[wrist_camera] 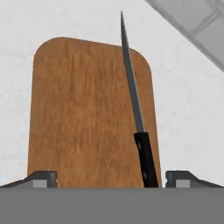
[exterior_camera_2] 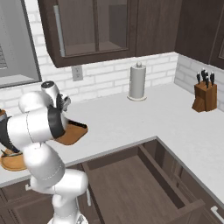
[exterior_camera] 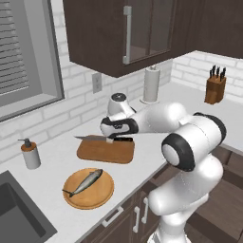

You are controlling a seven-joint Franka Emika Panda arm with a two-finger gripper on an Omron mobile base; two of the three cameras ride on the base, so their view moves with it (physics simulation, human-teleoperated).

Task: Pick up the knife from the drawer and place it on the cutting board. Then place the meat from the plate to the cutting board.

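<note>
You are looking at the gripper (wrist_camera: 111, 177) hanging just above the near end of the cutting board (wrist_camera: 83, 113), its two fingertips (wrist_camera: 43, 178) standing spread wide apart with nothing held between them. The knife (wrist_camera: 136, 118) is lying on the board's right side in the hand view, its dark handle nearest the fingers and its grey blade pointing away, the tip reaching past the board's far edge. In the left base view the knife (exterior_camera: 102, 138) is resting along the back edge of the cutting board (exterior_camera: 105, 151), under the hand. The meat (exterior_camera: 84, 182) is lying on the plate (exterior_camera: 99, 197), just in front of the board on the counter (exterior_camera: 57, 161). In the right base view the drawer (exterior_camera_2: 131, 183) is standing pulled out below the counter edge.
</note>
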